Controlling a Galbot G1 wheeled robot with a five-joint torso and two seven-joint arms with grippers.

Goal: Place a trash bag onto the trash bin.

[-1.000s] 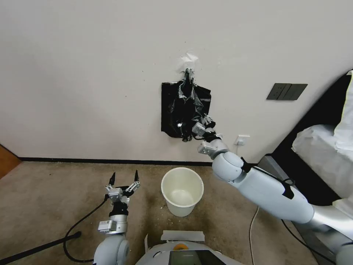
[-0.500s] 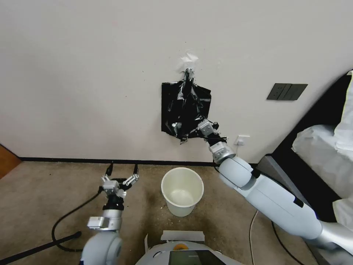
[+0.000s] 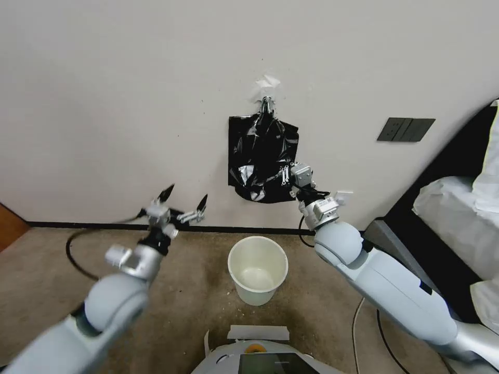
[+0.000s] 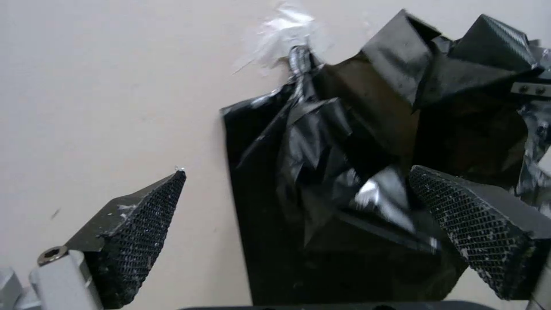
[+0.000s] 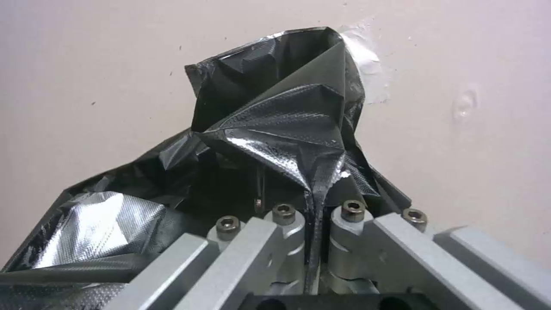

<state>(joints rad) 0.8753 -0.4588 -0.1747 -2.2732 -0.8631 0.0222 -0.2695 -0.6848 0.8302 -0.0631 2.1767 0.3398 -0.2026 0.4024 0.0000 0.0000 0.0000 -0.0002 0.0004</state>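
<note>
The right end effector (image 3: 289, 175) is pinching a fold of the thin glossy black plastic trash bag (image 3: 262, 156), its two fingers closed flat on the film; in the right wrist view a crease of the bag (image 5: 275, 129) is running straight down between the finger bases. From this end effector the bulk of the bag is lying toward ten o'clock in the head view, and its long axis is standing near vertical, from the taped hook on the wall (image 3: 267, 101) at twelve o'clock down to the bulging lower edge at six. The grip is sitting on the bag's lower right corner, so any pull away from the wall is likely working against that hook.

The left end effector (image 3: 183, 201) is hanging with its fingers spread wide and holding nothing, well apart from the bag, which is lying at about two o'clock from it. In the left wrist view its meshed black fingertips (image 4: 137, 224) are framing the bag (image 4: 321, 181) without touching it. The right arm is clearly the nearer one.

The small round cream-white plastic trash bin (image 3: 258, 270) is standing upright and empty on the brown carpet floor (image 3: 62, 270), at about six o'clock below the bag and between the two arms. Nothing is standing between bag and bin; the dark wall switch plate (image 3: 405, 129) and the white bedding (image 3: 457, 202) are lying off at three o'clock, clear of the path.
</note>
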